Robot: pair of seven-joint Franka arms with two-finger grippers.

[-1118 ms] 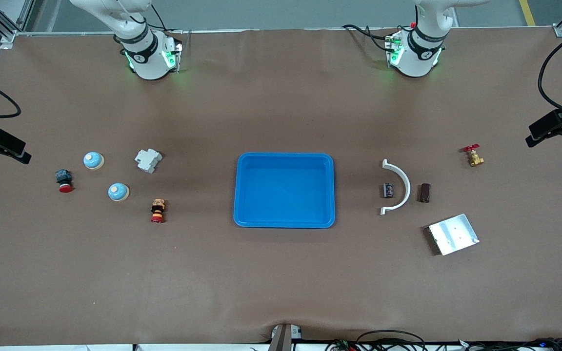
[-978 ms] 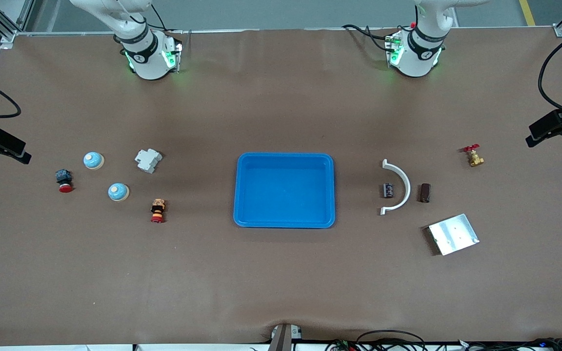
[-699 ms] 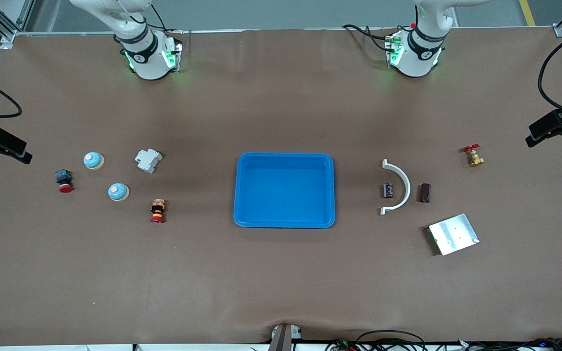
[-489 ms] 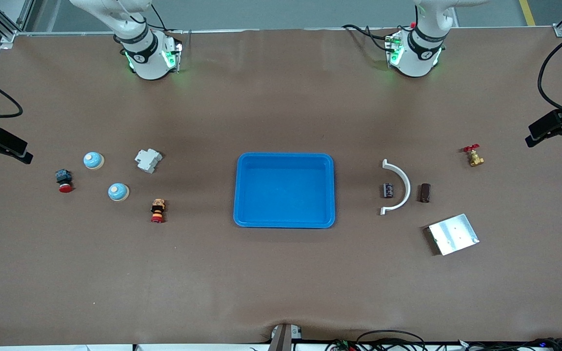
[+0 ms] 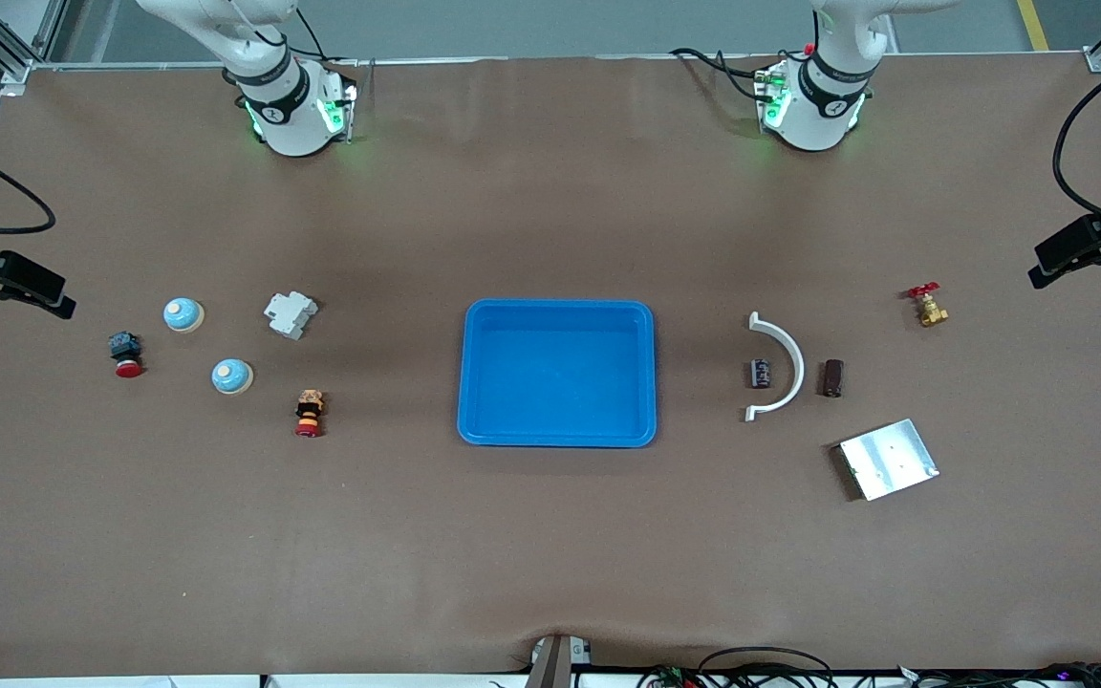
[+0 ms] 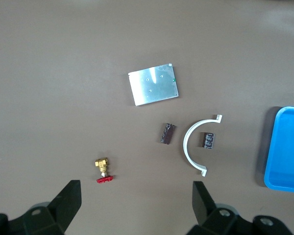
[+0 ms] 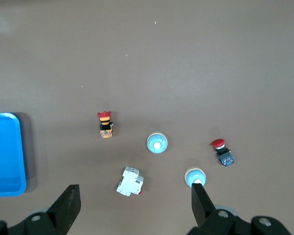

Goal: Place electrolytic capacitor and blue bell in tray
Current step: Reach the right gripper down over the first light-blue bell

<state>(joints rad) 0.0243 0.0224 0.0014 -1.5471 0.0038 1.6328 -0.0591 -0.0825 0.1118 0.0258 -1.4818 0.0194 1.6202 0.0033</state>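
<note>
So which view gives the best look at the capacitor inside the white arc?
The left wrist view: the capacitor lies unobstructed inside the white arc, its printed markings visible. The front view shows it only as a small dark cylinder. The right wrist view misses it entirely.

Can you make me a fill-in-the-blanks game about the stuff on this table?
1. The tray is colored ____.
2. There are ____ blue bells on the table.
3. The dark capacitor lies inside the curve of the white ____.
4. The brass valve has a ____ handle.

Missing words: blue; two; arc; red
</note>
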